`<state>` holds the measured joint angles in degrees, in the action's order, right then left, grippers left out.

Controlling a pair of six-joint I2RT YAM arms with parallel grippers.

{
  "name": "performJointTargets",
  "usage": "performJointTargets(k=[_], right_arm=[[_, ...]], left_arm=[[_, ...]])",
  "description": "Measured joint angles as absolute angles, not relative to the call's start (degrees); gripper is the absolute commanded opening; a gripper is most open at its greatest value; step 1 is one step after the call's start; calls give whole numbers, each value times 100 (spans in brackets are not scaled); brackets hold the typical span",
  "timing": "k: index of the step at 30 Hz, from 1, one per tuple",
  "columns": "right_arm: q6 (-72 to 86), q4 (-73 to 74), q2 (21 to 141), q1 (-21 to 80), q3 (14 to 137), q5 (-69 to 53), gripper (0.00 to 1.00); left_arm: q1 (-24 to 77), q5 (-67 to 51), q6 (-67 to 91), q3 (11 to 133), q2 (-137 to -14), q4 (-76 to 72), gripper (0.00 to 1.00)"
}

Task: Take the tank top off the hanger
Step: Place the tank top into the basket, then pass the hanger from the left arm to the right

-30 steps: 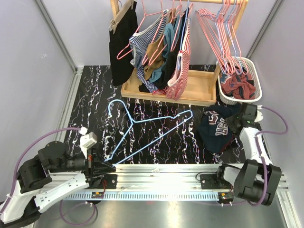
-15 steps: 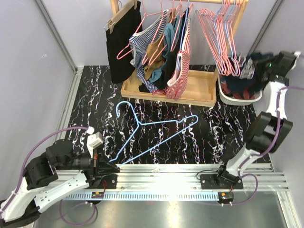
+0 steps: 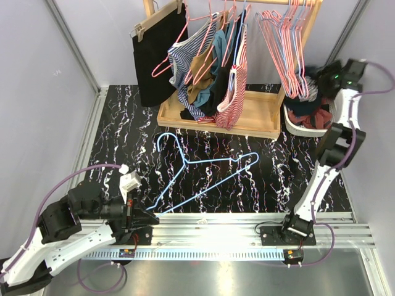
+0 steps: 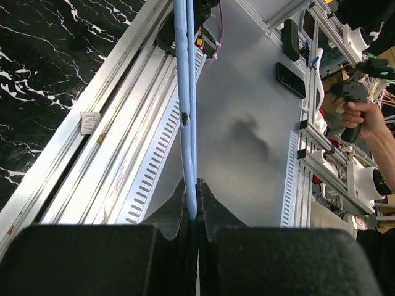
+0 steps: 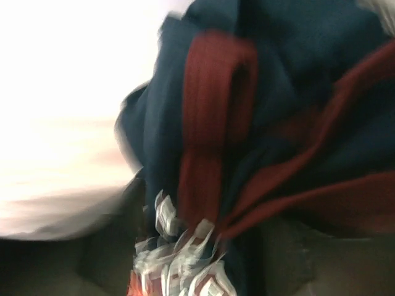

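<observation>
We've swung the navy red-trimmed tank top [image 3: 303, 106] off the black marbled table [image 3: 278, 179] to the white plastic basket [image 3: 297, 130]. Right gripper [image 3: 328, 78]: too blurred to tell. Left gripper [image 3: 148, 217] pinches the bare light-blue wire hanger [image 3: 203, 176], so prob. done.

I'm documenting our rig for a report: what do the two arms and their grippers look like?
The left arm and right arm have white shells between bulky black joints; a purple cable loops along each. The left gripper is black with tapering fingers, and a white box sits by its wrist.
</observation>
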<state>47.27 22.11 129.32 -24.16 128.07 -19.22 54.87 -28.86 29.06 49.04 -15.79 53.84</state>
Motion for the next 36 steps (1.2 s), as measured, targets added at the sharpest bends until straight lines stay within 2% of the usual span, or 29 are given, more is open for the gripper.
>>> performJointTargets(k=[2, 7, 12, 16, 21, 26, 28, 31, 36], right_arm=[[4473, 2683, 13364, -2305, 12783, -1909, 100], [4125, 3363, 13452, -2117, 12274, -1525, 100], [3857, 3988, 12407, -2147, 12422, -834, 100], [3758, 3903, 10543, -2182, 11896, -405, 100], [3715, 3634, 7317, -2189, 9638, -110, 100], [3662, 3815, 4818, -2189, 7902, -143, 100], [3540, 4010, 4121, -2191, 7513, -580, 100], [3411, 4150, 3575, -2117, 7194, -1973, 100], [4029, 2766, 3367, -1203, 5889, -5004, 100]], left_arm=[[5487, -2891, 2904, 4904, -1603, 5391, 0], [5487, -2893, 2893, 4906, -1772, 5413, 0], [5489, -2895, 2836, 4912, -1802, 5435, 0], [5492, -2904, 2786, 4915, -1811, 5435, 0], [5502, -2917, 2696, 4917, -1813, 5457, 0], [5502, -2945, 2644, 4917, -1811, 5527, 0], [5505, -3026, 2596, 4917, -1811, 5588, 0], [5507, -3242, 2502, 4945, -1822, 5677, 0], [5507, -3957, 2394, 5186, -1925, 5822, 0]])
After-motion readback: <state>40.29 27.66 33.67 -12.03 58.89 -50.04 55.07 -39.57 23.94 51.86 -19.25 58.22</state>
